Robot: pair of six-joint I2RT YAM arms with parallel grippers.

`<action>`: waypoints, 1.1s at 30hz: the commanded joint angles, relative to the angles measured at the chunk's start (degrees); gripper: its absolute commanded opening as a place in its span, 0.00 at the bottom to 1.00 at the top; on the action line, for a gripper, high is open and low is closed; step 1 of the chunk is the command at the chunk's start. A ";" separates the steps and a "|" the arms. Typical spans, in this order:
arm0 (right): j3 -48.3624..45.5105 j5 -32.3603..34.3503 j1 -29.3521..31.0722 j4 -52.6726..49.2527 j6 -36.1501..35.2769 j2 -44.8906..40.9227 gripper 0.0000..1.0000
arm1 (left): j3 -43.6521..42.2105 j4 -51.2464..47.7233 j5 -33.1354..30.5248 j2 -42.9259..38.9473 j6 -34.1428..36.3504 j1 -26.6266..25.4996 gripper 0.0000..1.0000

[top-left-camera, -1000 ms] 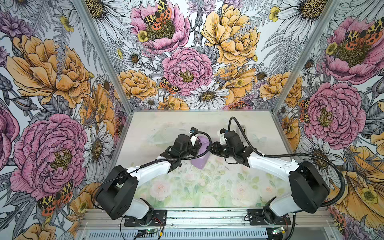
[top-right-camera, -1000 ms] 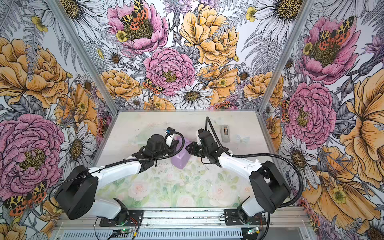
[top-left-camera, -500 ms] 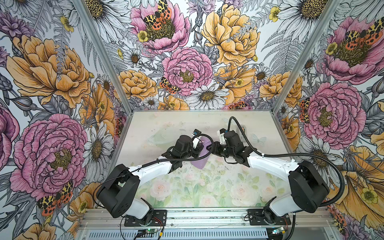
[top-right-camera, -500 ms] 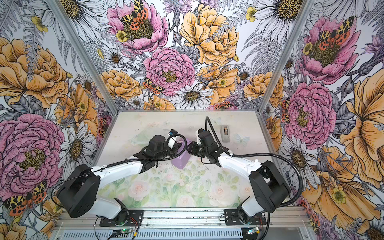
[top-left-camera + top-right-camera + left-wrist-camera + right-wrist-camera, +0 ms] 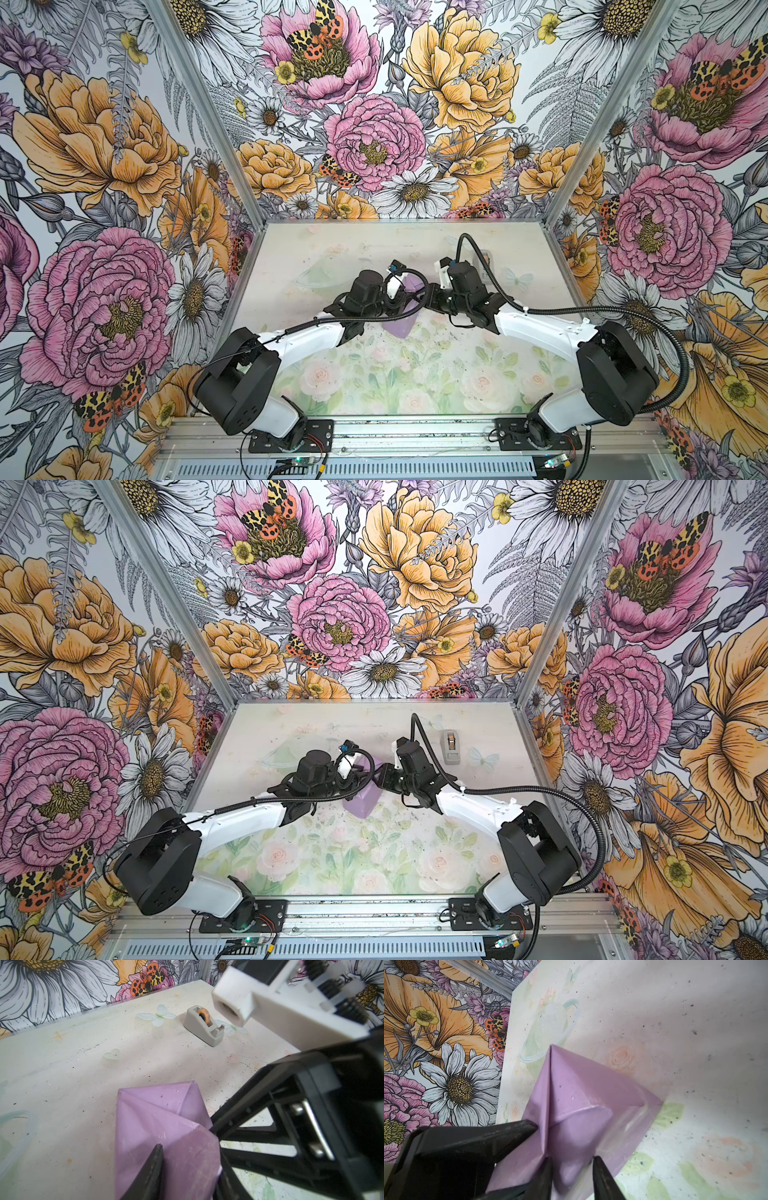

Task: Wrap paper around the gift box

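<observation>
The gift box is hidden under the paper point(image 5: 363, 805), whose lilac face is folded round it into a parcel point(image 5: 166, 1118) with creased triangular flaps point(image 5: 577, 1093). It sits mid-table between my two wrists in both top views point(image 5: 400, 329). My left gripper point(image 5: 190, 1153) is over the parcel's middle, jaws apart, one fingertip point(image 5: 158, 1148) lying on the paper. My right gripper point(image 5: 572, 1159) comes from the opposite side, jaws apart astride a raised paper ridge. In a top view the two grippers point(image 5: 353, 779) point(image 5: 384, 777) almost meet over the parcel.
A grey tape dispenser point(image 5: 204, 1026) with an orange roll stands beyond the parcel toward the back right point(image 5: 451, 746). The table point(image 5: 415, 374) has a pale floral print. Flowered walls close in three sides. Black cables loop off both wrists.
Both grippers' jaws have spread wider on the parcel. The left wrist has shifted a little to the right, toward the right gripper. The parcel has stayed in place.
</observation>
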 commanded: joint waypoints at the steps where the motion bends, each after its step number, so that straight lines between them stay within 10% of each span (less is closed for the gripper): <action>1: 1.26 0.42 0.39 2.00 0.06 -0.65 0.38 | -2.15 2.04 6.23 0.87 -2.93 -0.12 0.40; 33: 7.30 -3.71 -1.45 -6.33 -3.93 -1.42 0.64 | -8.72 14.15 16.52 2.28 -10.77 3.57 0.61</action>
